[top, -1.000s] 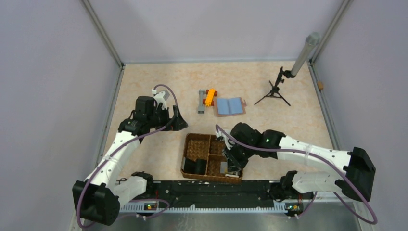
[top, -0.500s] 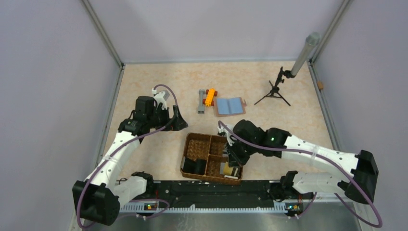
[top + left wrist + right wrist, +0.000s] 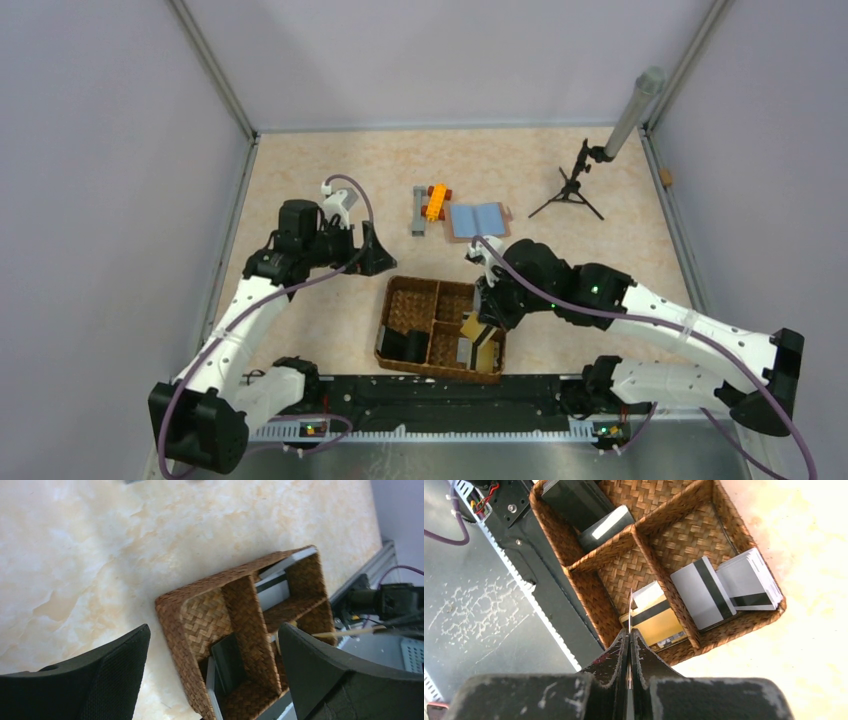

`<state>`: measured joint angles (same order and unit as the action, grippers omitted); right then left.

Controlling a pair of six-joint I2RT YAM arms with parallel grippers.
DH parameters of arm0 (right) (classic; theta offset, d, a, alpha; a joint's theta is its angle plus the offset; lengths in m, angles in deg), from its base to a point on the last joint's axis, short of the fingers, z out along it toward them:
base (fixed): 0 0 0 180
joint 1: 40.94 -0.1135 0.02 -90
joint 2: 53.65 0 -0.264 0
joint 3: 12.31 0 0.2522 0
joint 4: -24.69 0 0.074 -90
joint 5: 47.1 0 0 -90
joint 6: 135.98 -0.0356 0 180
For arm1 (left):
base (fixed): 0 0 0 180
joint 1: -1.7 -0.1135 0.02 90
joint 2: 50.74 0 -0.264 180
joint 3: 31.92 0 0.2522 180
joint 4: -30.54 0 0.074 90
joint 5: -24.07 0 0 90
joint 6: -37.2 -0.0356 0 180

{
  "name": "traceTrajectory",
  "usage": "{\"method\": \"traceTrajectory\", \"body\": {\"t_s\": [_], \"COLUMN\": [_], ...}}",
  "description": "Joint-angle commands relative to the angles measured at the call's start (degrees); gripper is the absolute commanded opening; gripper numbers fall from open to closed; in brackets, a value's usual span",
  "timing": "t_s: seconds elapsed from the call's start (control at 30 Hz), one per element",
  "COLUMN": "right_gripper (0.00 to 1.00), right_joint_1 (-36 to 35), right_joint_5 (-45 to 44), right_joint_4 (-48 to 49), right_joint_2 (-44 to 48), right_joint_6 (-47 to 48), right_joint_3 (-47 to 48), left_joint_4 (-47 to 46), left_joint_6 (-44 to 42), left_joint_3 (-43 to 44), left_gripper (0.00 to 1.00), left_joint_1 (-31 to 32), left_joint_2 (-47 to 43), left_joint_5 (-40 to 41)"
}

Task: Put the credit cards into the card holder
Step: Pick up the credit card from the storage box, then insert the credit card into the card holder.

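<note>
Right gripper (image 3: 630, 632) was clamped thin-edge on one credit card (image 3: 630, 605) above the basket (image 3: 599, 555), presumably for slotting into the card holder (image 3: 478, 220) lying open well beyond; left gripper (image 3: 372, 252) stood spread and empty.

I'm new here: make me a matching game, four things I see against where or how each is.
1 left gripper
2 right gripper
3 grey black-striped plastic cards
4 open brown card holder, light blue inside

A in the brown woven basket
B shut on a thin card
C on the beige table beyond the basket
D jaws apart, holding nothing

Pairs: 1-D, 2-B, 3-A, 4-C
</note>
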<state>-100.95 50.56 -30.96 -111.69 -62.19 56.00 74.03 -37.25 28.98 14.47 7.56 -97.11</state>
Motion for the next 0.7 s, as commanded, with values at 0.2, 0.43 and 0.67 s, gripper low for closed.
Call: {"method": "traceTrajectory", "body": {"t_s": [0.2, 0.43, 0.67], "right_gripper": [0.0, 0.0, 0.0], "right_joint_1": [1.88, 11.73, 13.53], "right_joint_5": [6.48, 34.74, 41.11], "right_joint_4": [10.28, 17.73, 15.39], "right_joint_2": [0.22, -2.45, -5.77], "right_joint_6": [5.32, 6.95, 9.08], "right_joint_3": [2.54, 2.41, 4.92], "left_joint_4": [-10.7, -11.36, -10.75], "left_joint_6": [-0.8, -2.06, -3.07], "left_joint_3": [-0.72, 2.25, 2.96], "left_gripper": [0.96, 0.98, 0.85], "left_joint_1": [9.74, 19.01, 23.02], "left_joint_2": [-2.66, 1.57, 5.07], "left_joint_5": [-15.47, -21.21, -29.41]}}
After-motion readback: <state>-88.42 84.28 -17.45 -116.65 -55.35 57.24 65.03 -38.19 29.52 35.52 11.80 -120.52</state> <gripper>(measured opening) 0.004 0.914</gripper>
